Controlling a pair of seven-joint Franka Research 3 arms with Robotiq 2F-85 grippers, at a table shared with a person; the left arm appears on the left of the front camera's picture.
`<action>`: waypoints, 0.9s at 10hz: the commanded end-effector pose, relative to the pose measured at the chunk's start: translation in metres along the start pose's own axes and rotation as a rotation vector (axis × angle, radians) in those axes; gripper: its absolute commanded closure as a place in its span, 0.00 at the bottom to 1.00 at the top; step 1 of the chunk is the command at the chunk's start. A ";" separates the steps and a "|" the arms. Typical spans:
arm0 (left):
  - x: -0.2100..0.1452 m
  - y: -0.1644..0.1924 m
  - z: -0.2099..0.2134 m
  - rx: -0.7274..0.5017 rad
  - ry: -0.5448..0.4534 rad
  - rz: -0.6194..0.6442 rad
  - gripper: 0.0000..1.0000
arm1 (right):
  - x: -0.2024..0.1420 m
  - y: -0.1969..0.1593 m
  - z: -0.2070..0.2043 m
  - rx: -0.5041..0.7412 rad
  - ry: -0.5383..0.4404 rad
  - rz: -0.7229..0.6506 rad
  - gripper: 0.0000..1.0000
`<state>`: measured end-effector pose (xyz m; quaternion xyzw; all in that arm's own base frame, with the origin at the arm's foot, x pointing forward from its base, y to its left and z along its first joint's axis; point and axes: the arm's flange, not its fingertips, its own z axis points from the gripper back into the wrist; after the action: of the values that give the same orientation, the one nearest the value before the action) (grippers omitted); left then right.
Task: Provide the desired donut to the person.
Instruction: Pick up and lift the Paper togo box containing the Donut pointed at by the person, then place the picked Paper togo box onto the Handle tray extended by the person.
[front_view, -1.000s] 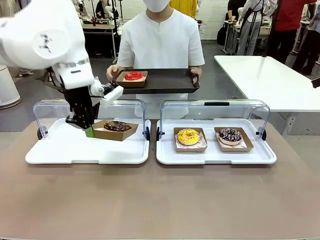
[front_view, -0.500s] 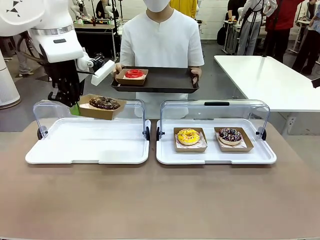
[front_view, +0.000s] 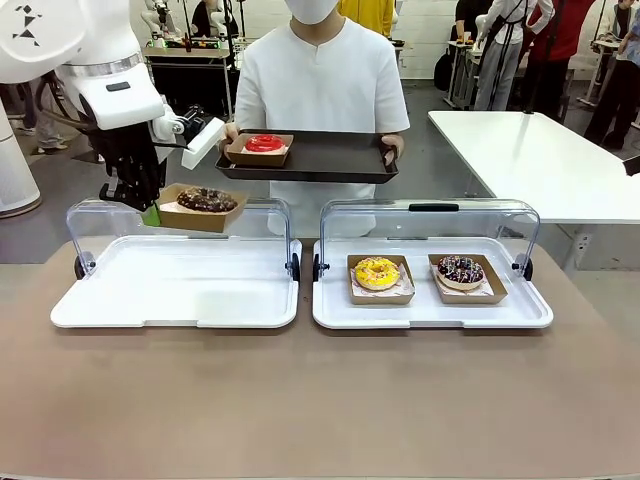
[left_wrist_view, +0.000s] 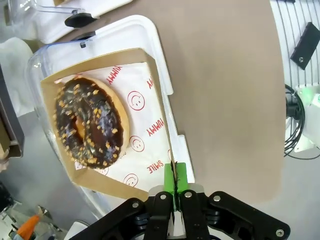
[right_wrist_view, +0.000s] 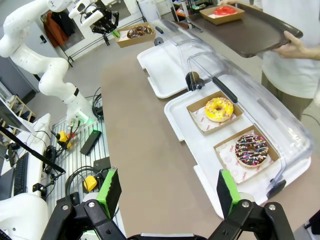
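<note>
Our left end effector (front_view: 152, 212) is clamped on the edge of the brown cardboard box (front_view: 190, 222) carrying the nut-sprinkled chocolate donut (front_view: 207, 199), aloft above the white plastic tray (front_view: 150, 300). It hangs near the dark serving tray (front_view: 330, 160) that the white-shirted person (front_view: 322, 85) holds. Our right end effector (right_wrist_view: 168, 187) shows its 2 fingers apart over the brown surface (front_view: 320, 400).

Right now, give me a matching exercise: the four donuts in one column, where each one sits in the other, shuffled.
1 red donut
2 yellow donut
3 chocolate donut with nuts
4 sprinkled donut

A in a box the left pincer grips, in the air
B on the dark tray the person holds
C right white tray, nearer the table's middle
D right white tray, nearer the table's right end

Pairs: 1-B, 2-C, 3-A, 4-D
</note>
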<state>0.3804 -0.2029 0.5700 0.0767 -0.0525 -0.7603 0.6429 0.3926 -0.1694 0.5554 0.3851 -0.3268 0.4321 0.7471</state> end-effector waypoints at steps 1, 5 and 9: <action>0.003 -0.005 0.007 -0.032 0.021 0.003 1.00 | 0.000 0.000 0.000 0.002 -0.010 -0.004 0.00; 0.003 -0.005 0.007 -0.032 0.021 0.003 1.00 | 0.000 0.000 0.000 0.002 -0.010 -0.004 0.00; 0.003 -0.005 0.007 -0.032 0.021 0.003 1.00 | 0.000 0.000 0.000 0.002 -0.010 -0.004 0.00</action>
<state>0.3753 -0.2049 0.5713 0.0701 -0.0374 -0.7627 0.6418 0.3926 -0.1694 0.5554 0.3851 -0.3268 0.4321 0.7471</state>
